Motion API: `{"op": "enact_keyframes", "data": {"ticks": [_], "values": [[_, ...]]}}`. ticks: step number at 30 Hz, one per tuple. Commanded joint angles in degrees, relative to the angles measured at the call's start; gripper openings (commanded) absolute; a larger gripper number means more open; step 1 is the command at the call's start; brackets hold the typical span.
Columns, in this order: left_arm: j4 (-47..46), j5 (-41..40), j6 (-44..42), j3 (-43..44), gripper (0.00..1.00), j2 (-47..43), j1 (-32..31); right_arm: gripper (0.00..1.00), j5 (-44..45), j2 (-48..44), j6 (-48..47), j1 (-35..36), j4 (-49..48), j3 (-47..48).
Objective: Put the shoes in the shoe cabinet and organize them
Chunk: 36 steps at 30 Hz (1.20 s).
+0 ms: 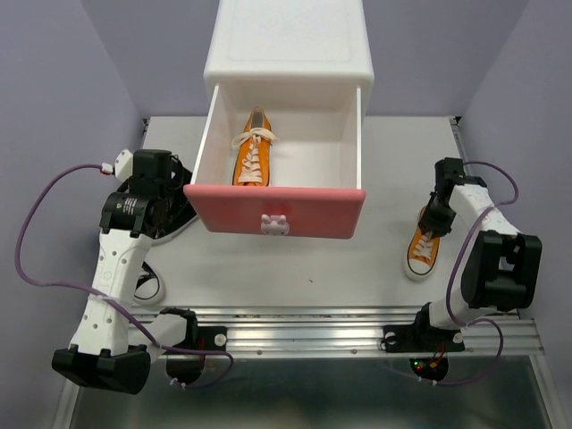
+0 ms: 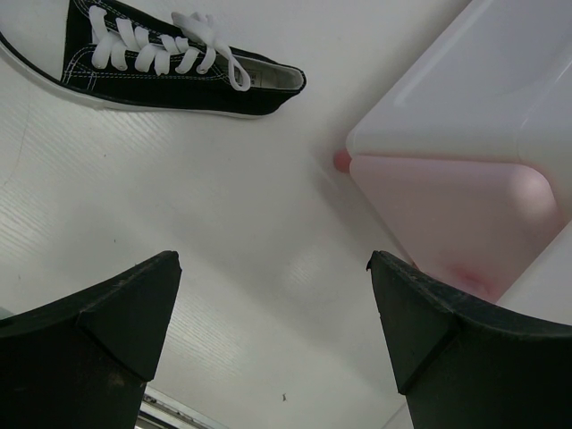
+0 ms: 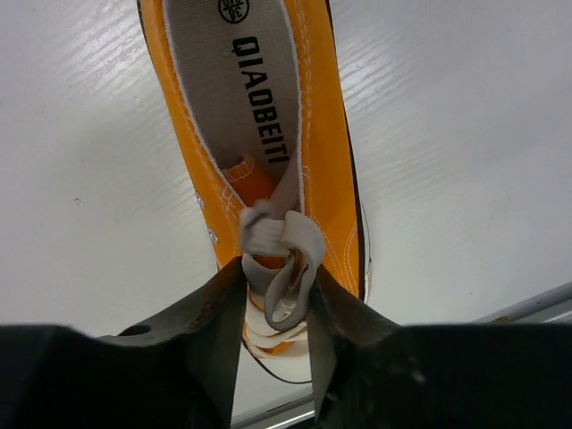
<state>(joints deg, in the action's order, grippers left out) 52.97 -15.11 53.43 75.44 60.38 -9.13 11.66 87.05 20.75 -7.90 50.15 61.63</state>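
One orange sneaker (image 1: pixel 254 152) lies inside the pulled-out drawer (image 1: pixel 275 212) of the shoe cabinet (image 1: pixel 286 40). The second orange sneaker (image 3: pixel 329 134) lies on the table (image 1: pixel 357 268) right of the cabinet, and the right gripper (image 3: pixel 277 295) is clamped on its laces. Left of the cabinet, the left gripper (image 2: pixel 273 313) hangs spread wide near a black sneaker (image 2: pixel 161 58).

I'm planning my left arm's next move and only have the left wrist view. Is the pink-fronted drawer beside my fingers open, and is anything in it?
Observer: Yes, the upper drawer is pulled out, one orange sneaker lying inside.
Operator: Where is its mate?
Observer: The second orange sneaker sits on the table, right of the cabinet.
Operator: Is the right arm free?
Observer: No, the right gripper is closed on that sneaker's laces.
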Motion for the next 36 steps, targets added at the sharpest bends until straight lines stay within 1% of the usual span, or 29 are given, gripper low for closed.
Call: {"op": "enact_keyframes", "data": {"ticks": [1, 3, 4, 5, 7, 11, 14, 16, 19, 21, 23, 25, 26, 28, 29, 31, 32, 33, 36], "values": [[-0.4, -0.7, -0.6, 1.1, 0.99, -0.1, 0.3, 0.27, 1.8, -1.1, -0.9, -0.5, -2.4, -1.4], [-0.2, -0.8, -0.8, 1.6, 0.99, -0.2, 0.3, 0.16, 0.1, -0.7, -0.9, -0.5, -2.7, -1.6], [0.0, -0.8, -0.8, 1.8, 0.99, 0.0, 0.3, 0.03, -0.4, -0.6, -1.1, -0.5, -3.1, -1.4], [0.1, -1.0, -1.0, 2.0, 0.99, -0.1, 0.3, 0.01, -0.8, -0.8, -1.1, -0.5, -3.3, -1.3], [0.6, -1.1, -1.1, 2.3, 0.99, 0.0, 0.3, 0.01, -1.4, -1.8, -1.1, -0.5, -4.1, -0.7], [1.1, -1.4, -1.2, 2.7, 0.99, -0.4, 0.3, 0.01, 1.4, -4.9, -1.8, -0.5, -4.1, 1.6], [1.1, -1.3, -1.2, 2.8, 0.99, -0.7, 0.4, 0.00, 4.0, -9.1, -2.8, -0.5, -4.5, 4.4], [1.3, -1.1, -1.2, 2.8, 0.99, -0.7, 0.3, 0.00, 4.0, -12.3, -4.1, -0.5, -5.7, 6.7], [1.6, -1.1, -1.2, 2.7, 0.99, -0.7, 0.3, 0.00, 2.1, -14.6, -5.7, -0.5, -6.3, 10.1], [1.7, -1.0, -1.0, 2.6, 0.99, -0.7, 0.3, 0.00, 0.7, -15.8, -5.0, -0.5, -5.9, 12.5], [1.6, -0.8, -0.8, 2.7, 0.99, -0.7, 0.3, 0.00, 0.2, -16.0, -3.6, -0.5, -5.6, 17.2], [1.4, -0.7, -0.6, 3.1, 0.99, -0.7, 0.3, 0.01, -2.9, -16.0, -2.4, -0.5, -6.1, 21.1], [1.3, -0.9, -0.7, 3.4, 0.99, -0.5, 0.3, 0.00, -4.6, -15.9, -2.0, -0.5, -7.2, 26.3], [1.3, -1.1, -0.9, 4.1, 0.99, -0.2, 0.3, 0.01, -8.1, -14.2, -0.3, -0.5, -9.0, 32.5], [1.3, -1.1, -1.0, 4.4, 0.99, 0.1, 0.3, 0.01, -9.5, -13.1, 0.2, -0.5, -9.5, 39.5], [1.3, -1.1, -1.1, 4.7, 0.99, 0.4, 0.4, 0.01, -15.4, -9.0, 2.3, -0.5, -10.2, 47.2], [1.1, -1.1, -1.2, 4.9, 0.99, 0.6, 0.3, 0.01, -17.7, -7.5, 3.1, -0.5, -10.8, 54.6], [0.9, -1.0, -1.3, 4.9, 0.99, 0.7, 0.3, 0.01, -21.9, -4.9, 5.9, -0.5, -12.5, 57.8], [0.6, -1.0, -1.2, 5.0, 0.99, 0.9, 0.3, 0.01, -26.0, -1.8, 11.2, -0.5, -16.5, 65.6]]}}
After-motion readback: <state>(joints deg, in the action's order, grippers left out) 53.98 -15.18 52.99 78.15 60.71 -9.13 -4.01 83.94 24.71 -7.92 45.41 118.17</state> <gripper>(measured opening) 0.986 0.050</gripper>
